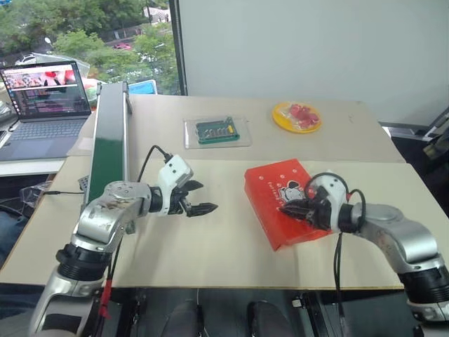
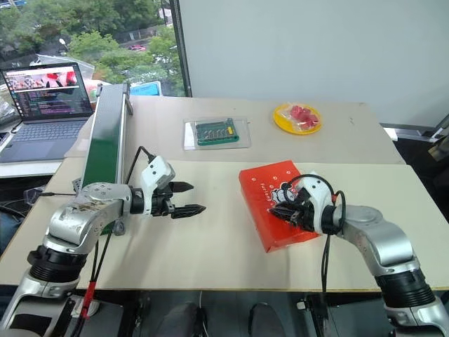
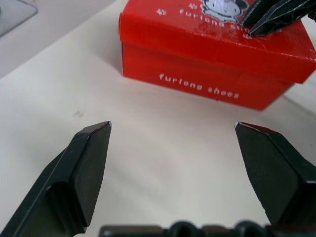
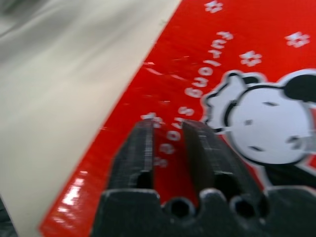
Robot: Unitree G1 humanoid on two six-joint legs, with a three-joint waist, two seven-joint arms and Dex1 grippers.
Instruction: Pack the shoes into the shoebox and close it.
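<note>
1. Head views: The shoebox [image 1: 284, 200] is seen lying closed on the bench [image 1: 224, 246], lid uppermost, at an angle towards the bench's right half. The shoes cannot be seen with the lid down.
2. Head views: The right gripper [image 1: 293, 208] is placed over the lid's near part, by the cartoon face. The left gripper [image 1: 203, 199] is held above bare bench, apart from the box, and is pointed towards it.
3. Head views: A clear tray with a green board [image 1: 217, 130] and a yellow plate [image 1: 297, 117] holding red pieces are noted further back. A laptop [image 1: 43, 105] is noted on the far left.
4. Left wrist view: The left jaws are shown released, spread wide over bare bench, nothing between them. The box's side, printed with white lettering, is seen ahead, with the right gripper's tips [image 3: 266, 17] at the lid.
5. Right wrist view: The right jaws are shown only slightly parted, a narrow gap between the fingers [image 4: 138, 148], nothing grasped. They are aimed at the red lid beside the cartoon face [image 4: 269, 128]; contact cannot be judged.
</note>
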